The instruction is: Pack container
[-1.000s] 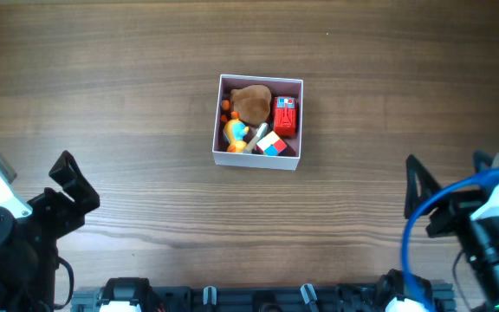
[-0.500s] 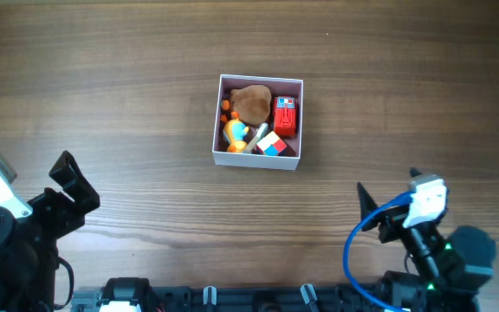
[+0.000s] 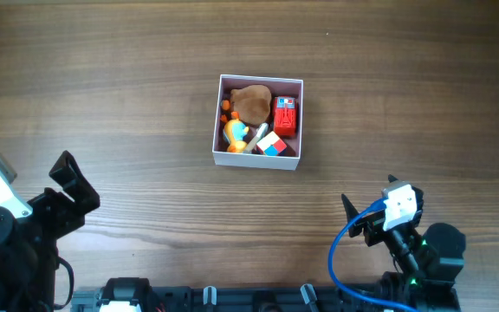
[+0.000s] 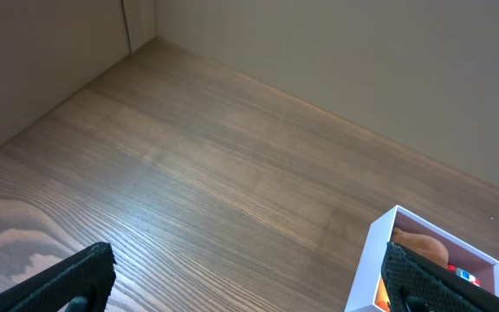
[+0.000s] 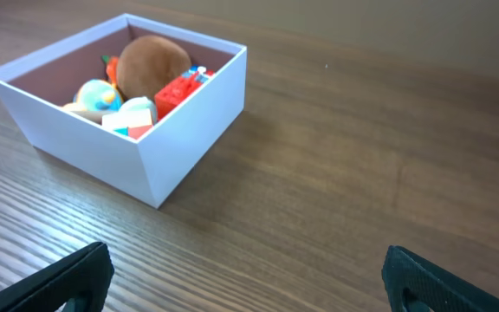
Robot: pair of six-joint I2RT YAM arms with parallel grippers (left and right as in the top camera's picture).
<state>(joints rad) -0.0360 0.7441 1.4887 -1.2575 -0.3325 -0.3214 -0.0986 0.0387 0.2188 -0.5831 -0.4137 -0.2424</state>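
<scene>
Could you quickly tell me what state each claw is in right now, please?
Left claw: open, holding nothing.
Right claw: open, holding nothing.

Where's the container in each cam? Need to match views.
Overhead: container at centre, slightly above the middle.
Left wrist: container in the lower right corner, partly cut off by the frame.
Right wrist: container at upper left, whole box in view.
Shared landmark: the brown round toy inside it.
</scene>
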